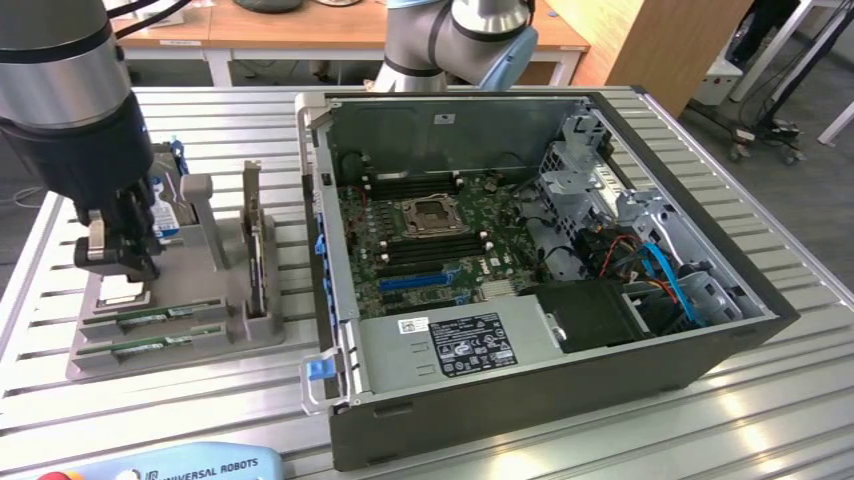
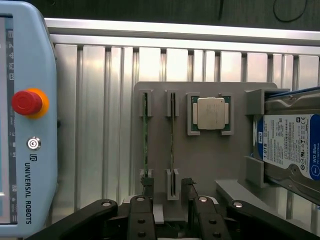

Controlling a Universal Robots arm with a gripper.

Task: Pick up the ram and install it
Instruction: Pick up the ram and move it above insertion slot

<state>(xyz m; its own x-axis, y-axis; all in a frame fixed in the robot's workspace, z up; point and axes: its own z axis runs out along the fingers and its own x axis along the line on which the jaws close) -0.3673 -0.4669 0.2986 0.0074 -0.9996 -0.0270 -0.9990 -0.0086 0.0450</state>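
Observation:
Two green ram sticks stand on edge in slots of a grey holder (image 2: 205, 165): one ram (image 2: 145, 132) and the other ram (image 2: 172, 131) side by side. In the exterior view they lie at the holder's near end, as ram (image 1: 156, 317) and ram (image 1: 147, 343). My gripper (image 2: 167, 192) is open and hangs above the holder, with one fingertip (image 2: 148, 184) over the end of the first stick and the other past the second. In the exterior view the gripper (image 1: 118, 268) is above the holder (image 1: 200, 352), holding nothing.
A square silver processor (image 2: 210, 113) and a blue-labelled hard drive (image 2: 287, 145) sit in the same holder. The open computer case (image 1: 694, 330) with its motherboard (image 1: 427, 235) lies to the exterior view's right. A teach pendant (image 2: 27, 115) rests on the slatted table near the holder.

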